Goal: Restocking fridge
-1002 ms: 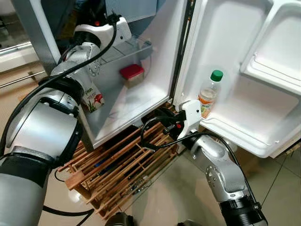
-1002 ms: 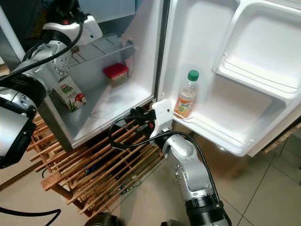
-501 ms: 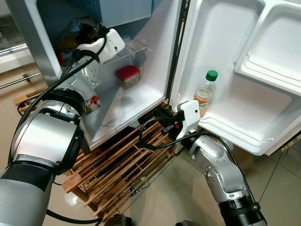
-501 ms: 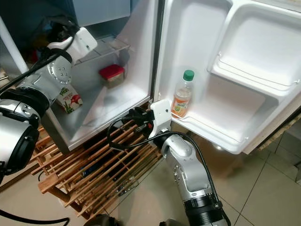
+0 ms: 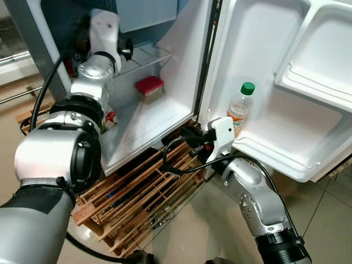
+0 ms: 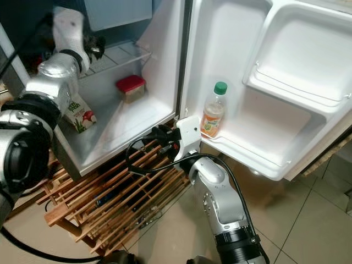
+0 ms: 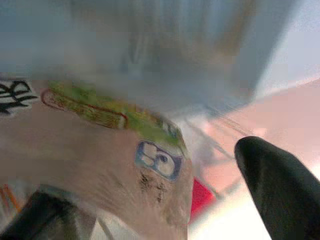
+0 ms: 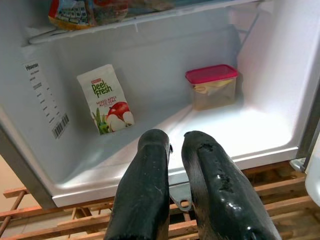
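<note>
I had the fridge point(image 5: 181, 66) open in front of me, its door point(image 5: 286, 104) swung out to the right. The left arm reached up into the fridge at the upper left, toward the wire shelf point(image 6: 124, 55). In the left wrist view the left tool point(image 7: 150, 200) was blurred; one black finger point(image 7: 275, 190) stood apart from the other, and a printed plastic bag point(image 7: 115, 165) filled the gap between them. I could not tell whether the fingers were actually pressing on that bag or how far they were open.

The right tool point(image 8: 187, 190) sat low, near the bottom front edge of the fridge and just above the wooden rack point(image 5: 137, 203) on the floor. Its two fingers were pressed nearly together and had hold of nothing.

On the fridge floor a juice carton point(image 8: 107, 97) stood tilted against the left wall, and a clear container with a red lid point(image 8: 212, 85) sat farther back toward the right wall, well apart from the carton. A packet point(image 8: 75, 12) lay on the shelf above the carton.

In the door's lower compartment a bottle with a green cap point(image 5: 242, 110) stood upright at the hinge end, just beside the right wrist's white housing.
</note>
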